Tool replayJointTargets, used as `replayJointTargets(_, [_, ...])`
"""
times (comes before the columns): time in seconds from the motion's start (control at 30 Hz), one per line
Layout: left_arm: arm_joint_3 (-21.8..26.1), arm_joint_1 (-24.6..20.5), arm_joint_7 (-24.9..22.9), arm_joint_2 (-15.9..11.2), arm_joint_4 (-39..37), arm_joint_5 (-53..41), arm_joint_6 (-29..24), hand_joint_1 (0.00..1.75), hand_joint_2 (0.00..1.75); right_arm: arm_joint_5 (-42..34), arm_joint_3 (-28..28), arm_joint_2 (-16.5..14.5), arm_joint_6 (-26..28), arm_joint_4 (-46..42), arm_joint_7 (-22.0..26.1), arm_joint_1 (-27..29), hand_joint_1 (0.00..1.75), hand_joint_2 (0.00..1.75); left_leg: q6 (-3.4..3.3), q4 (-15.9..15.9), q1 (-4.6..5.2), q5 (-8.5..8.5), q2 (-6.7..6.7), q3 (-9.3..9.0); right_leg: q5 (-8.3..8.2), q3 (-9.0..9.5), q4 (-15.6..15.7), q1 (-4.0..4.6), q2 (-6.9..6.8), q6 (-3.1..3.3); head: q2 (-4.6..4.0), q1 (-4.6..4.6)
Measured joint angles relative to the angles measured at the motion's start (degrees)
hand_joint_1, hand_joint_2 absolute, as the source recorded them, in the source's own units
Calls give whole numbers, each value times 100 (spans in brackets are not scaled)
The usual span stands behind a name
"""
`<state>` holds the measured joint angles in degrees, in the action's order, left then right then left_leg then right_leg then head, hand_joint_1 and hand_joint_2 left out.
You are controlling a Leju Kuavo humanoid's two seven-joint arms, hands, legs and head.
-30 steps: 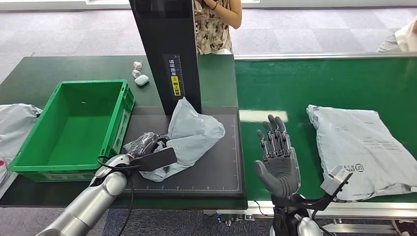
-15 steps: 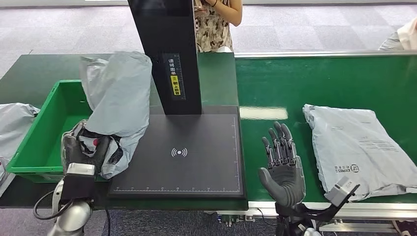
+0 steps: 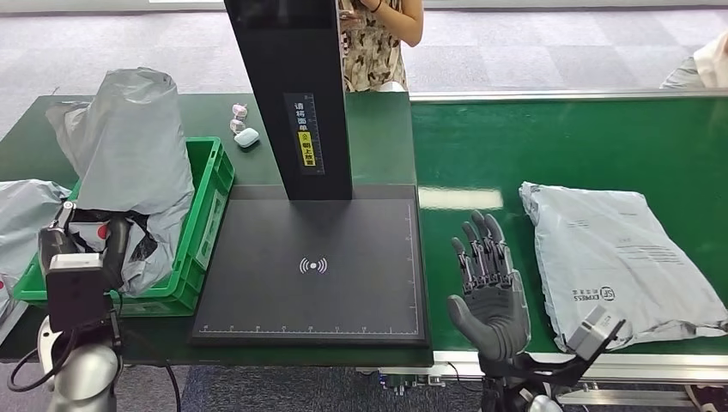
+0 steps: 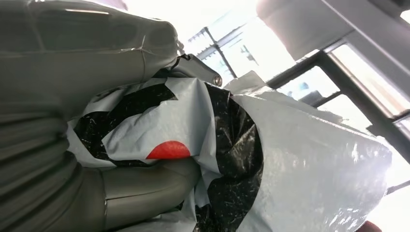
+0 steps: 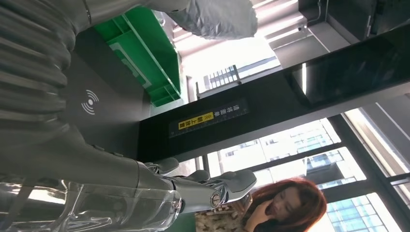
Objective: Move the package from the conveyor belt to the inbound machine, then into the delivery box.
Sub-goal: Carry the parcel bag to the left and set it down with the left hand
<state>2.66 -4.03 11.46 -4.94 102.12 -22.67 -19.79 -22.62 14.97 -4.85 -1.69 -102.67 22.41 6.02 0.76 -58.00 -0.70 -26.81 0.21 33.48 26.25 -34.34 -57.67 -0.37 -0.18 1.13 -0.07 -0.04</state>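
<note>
Package (image 3: 129,163) gripped by left hand (image 3: 86,249) over green box (image 3: 202,219), right hand (image 3: 489,287) spread (belt parcel (image 3: 618,257) "EXPRESS")

Layout on counter (image 3: 378,137)

Delivery box (image 3: 209,202) left of inbound machine (image 3: 311,266); conveyor belt (image 3: 567,146) right, carrying second package (image 3: 614,257). Held package (image 3: 133,172) over delivery box.

Parcel-sorting station: conveyor belt (image 3: 567,146), scanner (image 3: 292,94).

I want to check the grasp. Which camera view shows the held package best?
The head view: the whole grey package stands above the green box, held by the left hand. The left wrist view shows crumpled plastic up close; the right wrist view shows one corner.
</note>
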Motion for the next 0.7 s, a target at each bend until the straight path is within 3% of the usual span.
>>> replayJointTargets(0.23, [414,-1054,-508,-258,-1635,-361,321,175,175,-36,-2,0,-92,79,-35,-139,0,175,6,-1,-1,7,1,-1,-6,-1,-3,0,1,9,0,2])
replayJointTargets(0.5, [672,-2045,-521,-621,-3744,-447,47,174,175,-52,-2,-2,13,89,-117,-201,0,175,7,0,-1,7,4,0,-8,-3,-6,1,5,11,0,2])
replayJointTargets(0.63, [751,-2251,-520,-725,-4417,-515,-36,0,175,-45,-1,-2,65,89,-130,-205,0,175,7,-1,0,7,4,1,-7,-4,-5,0,5,11,0,1])
replayJointTargets(0.7, [766,-2294,-519,-755,-4644,-572,-35,0,175,-44,-1,-2,90,89,-130,-205,0,175,7,-1,0,7,4,2,-7,-4,-4,0,5,11,0,1])
